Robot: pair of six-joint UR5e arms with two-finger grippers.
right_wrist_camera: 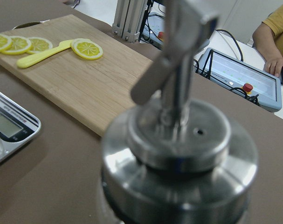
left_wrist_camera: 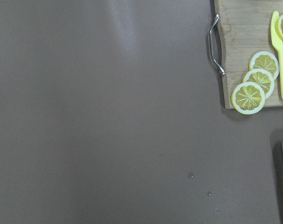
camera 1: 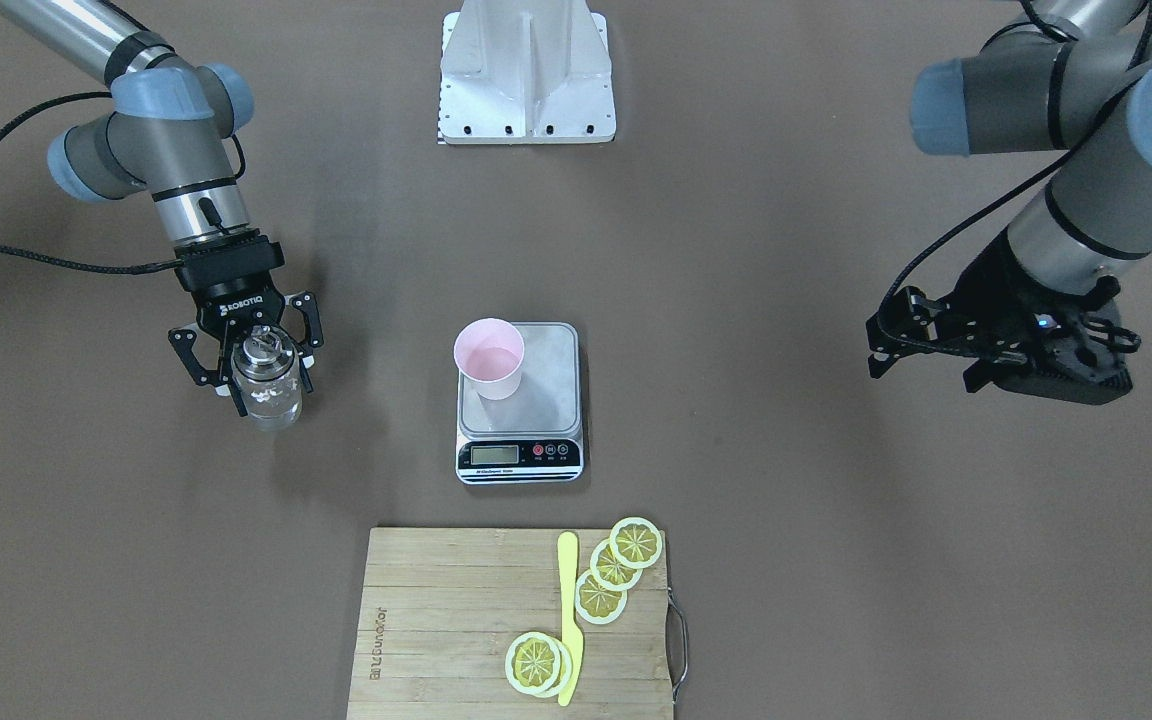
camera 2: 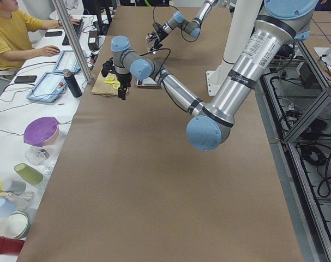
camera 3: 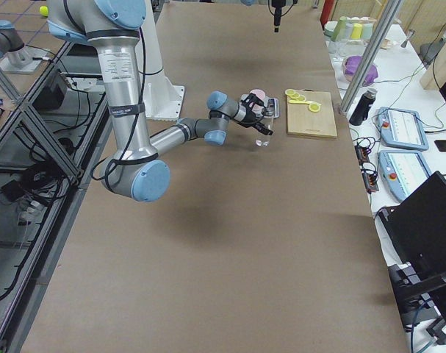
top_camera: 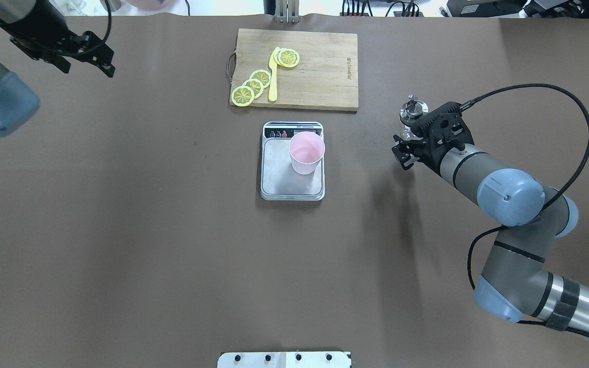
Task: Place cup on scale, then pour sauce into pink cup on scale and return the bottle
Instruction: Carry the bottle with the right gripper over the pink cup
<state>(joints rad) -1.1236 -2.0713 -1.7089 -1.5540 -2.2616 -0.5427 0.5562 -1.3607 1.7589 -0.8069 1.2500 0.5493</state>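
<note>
The pink cup (camera 1: 489,358) stands upright on the scale (camera 1: 546,395), near the middle of the plate, slightly to one side; both also show in the overhead view, the cup (top_camera: 306,152) on the scale (top_camera: 284,179). My right gripper (camera 1: 263,385) is shut on the clear glass bottle (camera 1: 266,395), which is upright, low over the table, well to the side of the scale. Its silver pourer cap (right_wrist_camera: 178,144) fills the right wrist view. Clear sauce shows in the bottle's lower body. My left gripper (camera 1: 921,365) is open and empty, held high at the other side.
A wooden cutting board (camera 1: 446,620) with several lemon slices (camera 1: 616,570) and a yellow knife (camera 1: 569,620) lies beyond the scale. The robot's base plate (camera 1: 526,90) is at the near edge. A few droplets (left_wrist_camera: 191,175) lie on the brown table.
</note>
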